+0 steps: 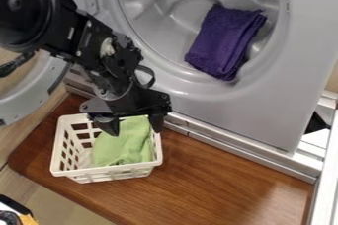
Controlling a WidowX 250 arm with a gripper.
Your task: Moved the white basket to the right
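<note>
Camera view: From where I'm standing, the white basket (102, 170) sits upright on the left part of the brown board (224, 179), at the near side of the washing machine (264, 108). It looks to me as though the shove or lift to the right has yet to be made.
Gripper: The black gripper (135, 132) hangs over the basket's far part, fingers spread wide, one at the left and one close to the right rim. I can't see that it has hold of anything.
Green cloth: It lies in the basket, right below that gap. Close the fingers here and they might well pinch the green cloth (124, 142) instead of the plastic, and the basket would stay put.
Right rim: If a finger comes down on top of it rather than beside it, I'd expect the light basket to tip or skid. I can't tell whether they touch.
Metal rail: The rail (228, 145) slants nearer as it runs right. Go straight right and the basket's far corner would likely snag on it; the path ought to bend a little nearer.
Board's near edge: Bend too far, though, and a corner could hang over and tilt.
</note>
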